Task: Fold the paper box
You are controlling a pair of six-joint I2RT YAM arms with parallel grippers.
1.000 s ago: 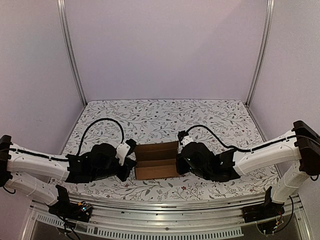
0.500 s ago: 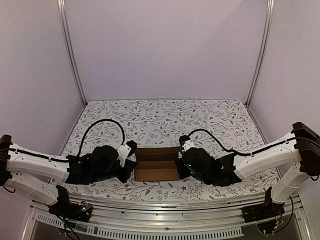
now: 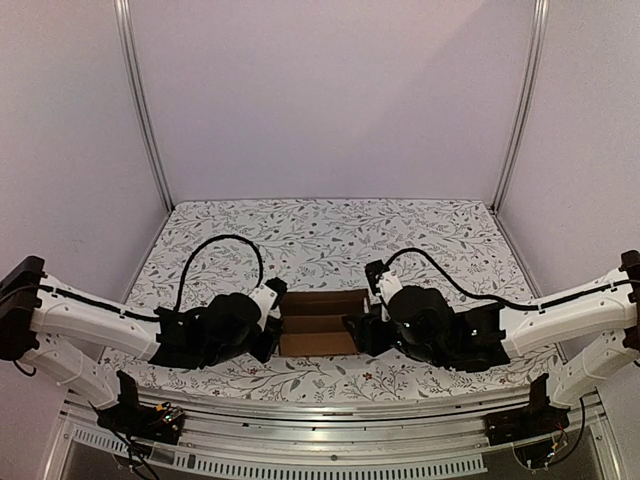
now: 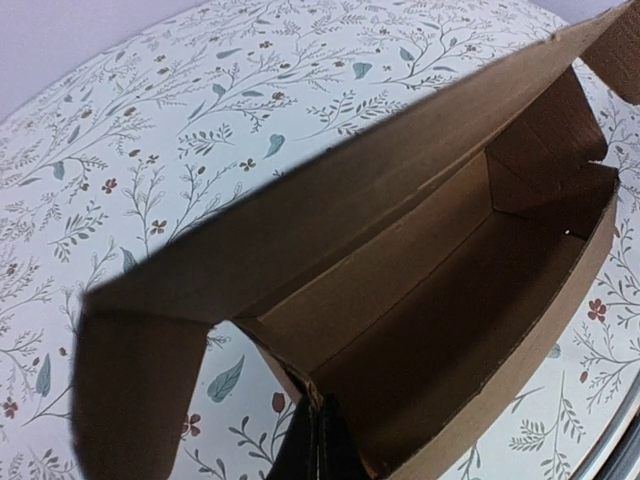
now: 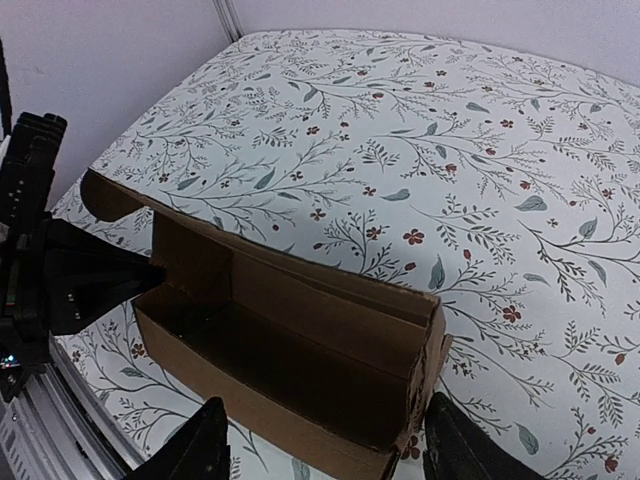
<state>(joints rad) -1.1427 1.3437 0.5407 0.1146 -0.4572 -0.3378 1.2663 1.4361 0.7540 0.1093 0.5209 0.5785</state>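
Slippage is the main worry: the paper box (image 3: 320,322) is light, rests loose on the patterned tabletop (image 3: 330,235), and lies close to the near edge, about midway between the left and right edges. A push from one end that the other end does not match would likely skate it sideways or turn it, and a push toward the arms could send it off the near edge.

The left hand (image 3: 272,336) is at the box's left end. Only a dark sliver of it shows in its own wrist view, with its fingers together. The right hand (image 5: 330,446) is at the right end with its fingers (image 5: 205,440) spread wide, straddling that end and clamped on nothing.

Buckling is the second risk. Pressing a panel away from its crease would likely crumple the wall instead of folding it. The raised panels may also spring open once let go (cardboard tends to do that).

The box is a half-formed trough, open on top. A long flap (image 4: 330,190) rises along its far side, with small tabs at the ends. Both wrist views show bare cardboard inside and nothing in it.
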